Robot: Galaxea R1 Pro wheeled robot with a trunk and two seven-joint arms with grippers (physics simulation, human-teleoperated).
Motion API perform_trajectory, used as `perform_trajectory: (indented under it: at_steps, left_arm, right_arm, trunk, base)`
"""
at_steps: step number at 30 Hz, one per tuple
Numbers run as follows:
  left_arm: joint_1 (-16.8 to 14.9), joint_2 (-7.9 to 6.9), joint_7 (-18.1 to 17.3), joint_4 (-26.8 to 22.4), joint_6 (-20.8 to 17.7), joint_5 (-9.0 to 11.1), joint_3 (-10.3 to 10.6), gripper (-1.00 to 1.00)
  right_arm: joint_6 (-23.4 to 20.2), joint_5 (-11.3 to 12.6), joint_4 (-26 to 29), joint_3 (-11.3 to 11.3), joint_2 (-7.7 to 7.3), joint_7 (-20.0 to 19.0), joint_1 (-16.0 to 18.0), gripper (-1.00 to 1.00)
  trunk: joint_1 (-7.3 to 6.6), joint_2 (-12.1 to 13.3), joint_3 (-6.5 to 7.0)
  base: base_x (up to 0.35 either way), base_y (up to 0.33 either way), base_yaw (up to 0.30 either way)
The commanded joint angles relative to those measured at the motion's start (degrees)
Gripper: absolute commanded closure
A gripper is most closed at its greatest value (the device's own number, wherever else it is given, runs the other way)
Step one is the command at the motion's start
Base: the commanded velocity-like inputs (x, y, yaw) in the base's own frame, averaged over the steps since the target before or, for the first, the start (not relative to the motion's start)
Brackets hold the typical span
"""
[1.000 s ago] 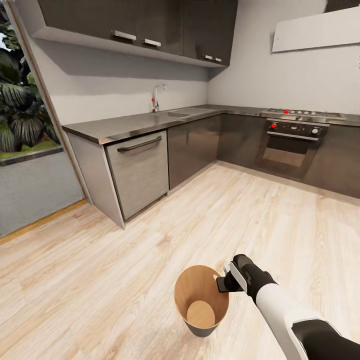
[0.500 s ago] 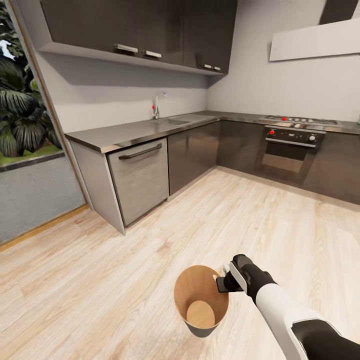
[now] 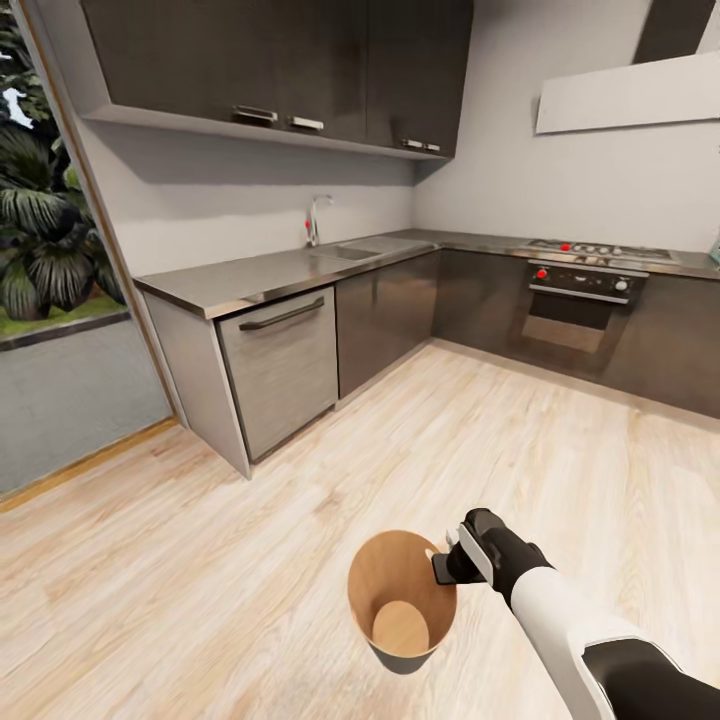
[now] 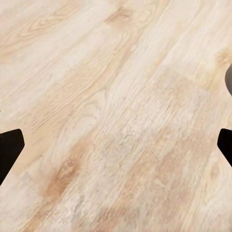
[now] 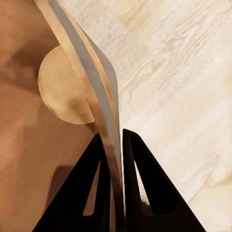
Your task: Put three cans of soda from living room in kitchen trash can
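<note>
Right gripper (image 3: 447, 566) has its black fingers (image 5: 104, 193) clamped on the rim of the small round tapered bucket, dark grey outside and tan-brown inside (image 3: 400, 600), one finger inside the wall and one outside. The bucket hangs upright above the light wood plank floor (image 3: 250, 560), mouth up, nothing inside; presumably carried this way so cans can drop in. Left gripper (image 4: 116, 145) faces bare floor, fingers spread wide, holding nothing. Setting: kitchen with dark cabinets (image 3: 385, 300), grey surface (image 3: 250, 275), built-in oven (image 3: 575, 310).
</note>
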State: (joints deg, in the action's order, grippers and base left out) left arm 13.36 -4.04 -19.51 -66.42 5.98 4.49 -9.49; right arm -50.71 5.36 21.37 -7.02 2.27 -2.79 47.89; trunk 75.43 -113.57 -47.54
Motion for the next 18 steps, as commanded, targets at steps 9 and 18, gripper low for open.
perform_trajectory:
  at_steps: [9,18]
  left_arm:
    - [0.0,0.00,0.0,0.0,0.0,0.0,0.0,-1.00]
    - [0.0,0.00,0.0,0.0,0.0,0.0,0.0,-1.00]
  right_arm:
    - [0.0,1.1,0.5,0.1,0.09,-0.3,0.0,1.00]
    - [0.0,1.1,0.6,0.1,0.10,0.0,0.0,1.00]
  trunk:
    - [-1.98,3.6,2.44]
    - [-3.96,7.2,4.87]
  base:
    - [0.000,0.000,0.000]
    - [0.000,0.000,0.000]
